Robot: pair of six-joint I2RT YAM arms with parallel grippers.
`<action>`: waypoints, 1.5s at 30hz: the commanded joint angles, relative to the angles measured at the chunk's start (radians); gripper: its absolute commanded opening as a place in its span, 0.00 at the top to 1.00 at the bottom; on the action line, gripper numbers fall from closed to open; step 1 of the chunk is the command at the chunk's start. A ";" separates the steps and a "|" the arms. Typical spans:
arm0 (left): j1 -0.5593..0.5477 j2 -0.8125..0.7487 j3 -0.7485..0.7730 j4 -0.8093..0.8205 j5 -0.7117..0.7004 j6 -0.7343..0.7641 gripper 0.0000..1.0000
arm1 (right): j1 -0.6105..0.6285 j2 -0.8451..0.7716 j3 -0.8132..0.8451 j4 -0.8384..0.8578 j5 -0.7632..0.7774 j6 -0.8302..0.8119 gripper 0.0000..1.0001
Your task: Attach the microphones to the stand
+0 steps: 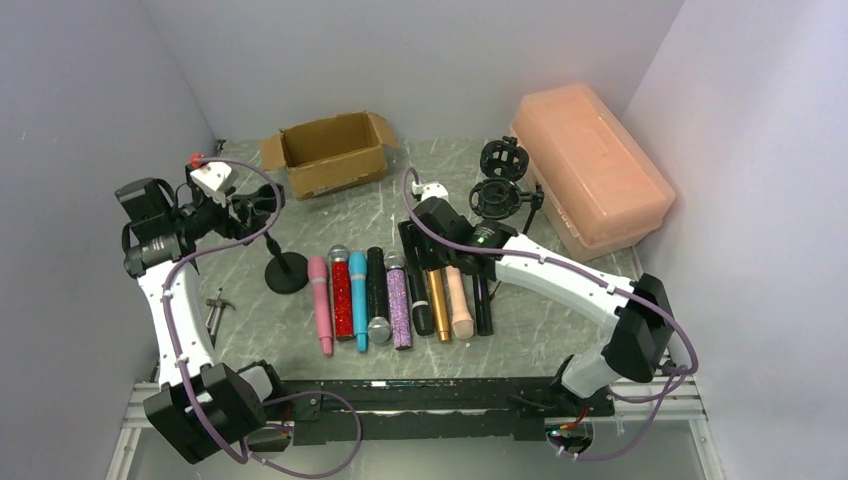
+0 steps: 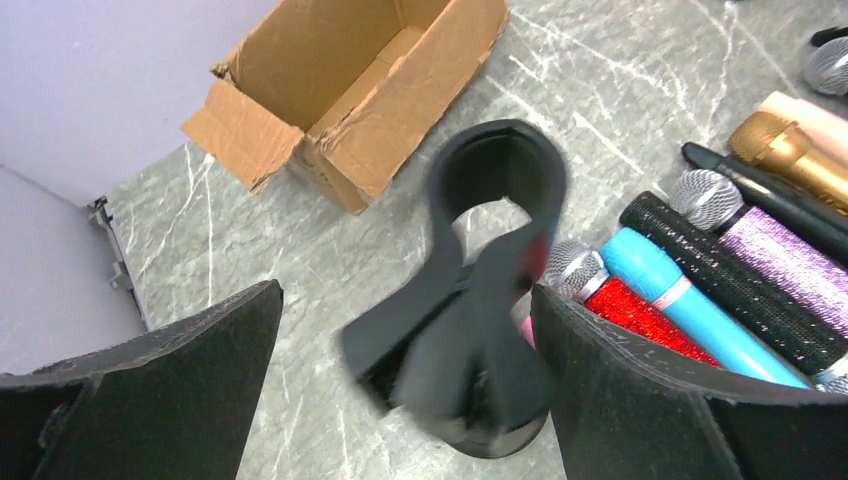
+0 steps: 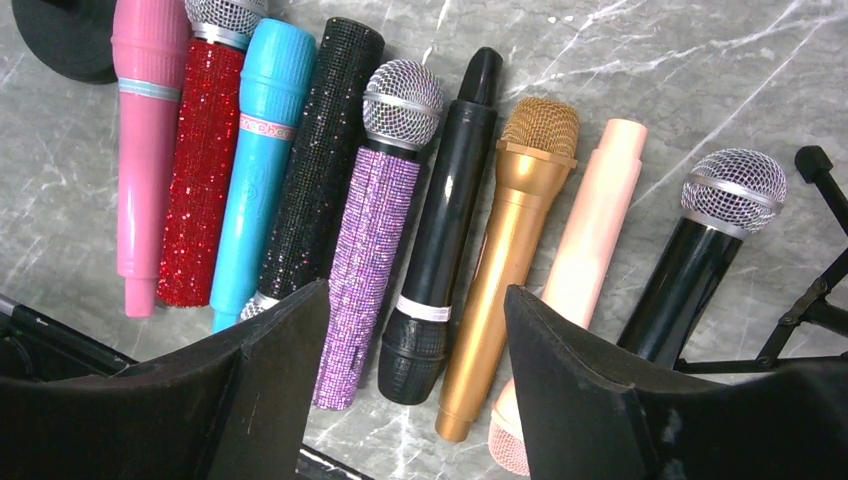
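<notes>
Grey marbled desk point(image 1: 560, 335) seen from above, with two white robot arms bolted at its near edge. The left arm rises steeply from its base, bends at the elbow and reaches toward the top of a black stand point(image 1: 287, 272) with a round base. The left tool point(image 2: 405, 300) is spread wide and holds nothing. In the left wrist view the stand's black ring-shaped clip point(image 2: 500, 150) sits between the fingers, blurred, and I cannot tell whether either finger touches it.

The right arm stretches low and forward from its base, well right of the stand. The right tool point(image 3: 415, 295) is partly spread, with a clear gap between its fingers, and hovers above the microphones with nothing in it.

Nine microphones lie flat on the desk in a tight row just right of the stand's base, none clipped to the stand. Going away from the stand:
- pink point(image 3: 145, 150)
- red glitter point(image 3: 200, 170), silver mesh head at the far end
- blue point(image 3: 260, 150)
- black glitter point(image 3: 320, 150)
- purple glitter point(image 3: 375, 230), silver head far
- plain black point(image 3: 450, 190), head near
- gold point(image 3: 515, 230), gold head far
- peach point(image 3: 595, 230), head near
- black with silver head point(image 3: 700, 270)

An open cardboard box point(image 1: 335, 155) stands behind the stand.
</notes>
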 commanded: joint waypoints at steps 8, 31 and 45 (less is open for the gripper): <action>0.022 -0.050 0.114 -0.051 0.226 -0.107 0.01 | -0.047 0.035 0.018 -0.073 0.037 0.063 0.34; 0.020 -0.072 0.375 -0.444 0.084 -0.316 0.01 | -0.098 0.217 -0.087 0.074 0.014 0.036 0.44; 0.020 -0.057 0.448 -0.535 0.101 -0.267 0.01 | -0.101 0.332 -0.095 0.140 -0.012 0.035 0.45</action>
